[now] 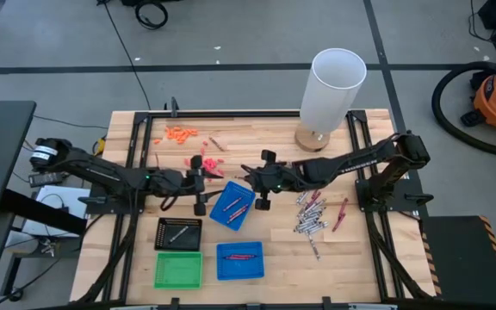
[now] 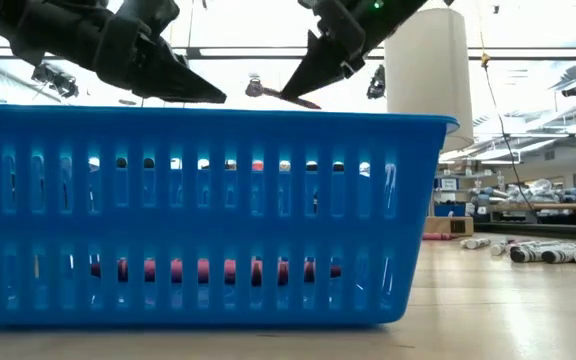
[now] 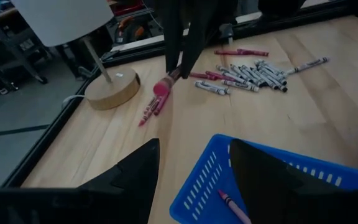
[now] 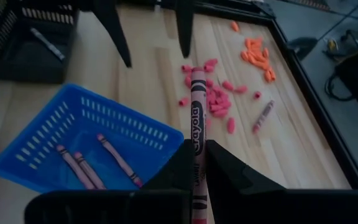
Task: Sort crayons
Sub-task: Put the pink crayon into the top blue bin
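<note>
Right gripper [image 4: 197, 163] pinched tight on one maroon crayon [image 4: 196, 109], up in the air near the middle of the bench, just past the far corner of the tilted blue tray [image 1: 231, 207]; crayon sticking straight out from the finger tips, toward the left gripper [image 1: 200, 183]; printed label on its wrap facing the wrist camera.

Left gripper half open, holding nothing, up in the air too, facing the right one across a small gap, above the near left edge of that same tray; dark fingers [image 3: 129, 177] apart in its own wrist view.

Inside the tilted blue tray, three maroon crayons [image 4: 98, 160] lying side by side on the floor of it.

Toward the right edge of the bench, a heap of grey crayons [image 1: 310, 215] with a few red ones mixed in; one red crayon [image 1: 341, 213] a bit apart beside the heap.

Near the front edge, a second blue tray [image 1: 240, 261] with red crayons in it, a green tray [image 1: 179, 270] to its left, and a black tray [image 1: 179, 233] behind the green one with a grey crayon inside.

Toward the back left corner, orange bits [image 1: 179, 133]; pink bits [image 1: 208, 164] closer to the middle; a lone maroon crayon [image 4: 263, 116] just beside the pink bits.

At the back edge, a white lamp [image 1: 332, 90] on a round wooden foot.
</note>
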{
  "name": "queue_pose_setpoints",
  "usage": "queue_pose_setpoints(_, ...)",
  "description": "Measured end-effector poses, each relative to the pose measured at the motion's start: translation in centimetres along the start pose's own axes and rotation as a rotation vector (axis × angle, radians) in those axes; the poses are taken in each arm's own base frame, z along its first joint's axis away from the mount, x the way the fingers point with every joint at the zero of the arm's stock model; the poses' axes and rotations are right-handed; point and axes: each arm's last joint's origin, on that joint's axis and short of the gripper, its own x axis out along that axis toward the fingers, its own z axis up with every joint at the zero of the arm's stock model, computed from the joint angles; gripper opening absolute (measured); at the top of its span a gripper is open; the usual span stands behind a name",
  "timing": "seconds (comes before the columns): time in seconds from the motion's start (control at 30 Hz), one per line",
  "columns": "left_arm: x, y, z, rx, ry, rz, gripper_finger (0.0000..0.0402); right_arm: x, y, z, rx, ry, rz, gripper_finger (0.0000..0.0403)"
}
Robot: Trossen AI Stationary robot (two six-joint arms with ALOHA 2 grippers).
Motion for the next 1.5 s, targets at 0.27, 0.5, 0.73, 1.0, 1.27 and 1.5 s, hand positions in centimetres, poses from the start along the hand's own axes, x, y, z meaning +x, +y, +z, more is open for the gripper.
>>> queue_pose_setpoints(0.27,0.2,-0.1,0.0,0.005,-0.005,-0.001,0.0208,-0.4,1.0,0.6,-0.014,-0.066,0.037,0.0032)
queue_pose_setpoints(0.5,0.2,-0.1,0.4,-0.009,-0.051,-0.034,0.0208,-0.6,1.4,1.1,-0.027,-0.119,0.061,0.0032)
queue_pose_setpoints(0.73,0.1,0.0,1.3,-0.045,-0.147,-0.025,0.0208,-0.6,1.5,1.2,-0.021,-0.128,0.084,0.0032)
queue_pose_setpoints(1.0,0.0,0.1,1.9,-0.078,-0.205,-0.044,0.0208,-0.7,1.5,1.6,-0.027,-0.169,0.096,0.0032)
queue_pose_setpoints(1.27,-0.1,0.2,2.3,-0.093,-0.252,-0.037,0.0201,-0.7,1.5,1.7,-0.027,-0.177,0.095,0.0032)
queue_pose_setpoints(1.5,-0.1,0.2,2.3,-0.093,-0.255,-0.042,0.0143,-0.7,1.5,1.8,-0.029,-0.188,0.094,0.0034)
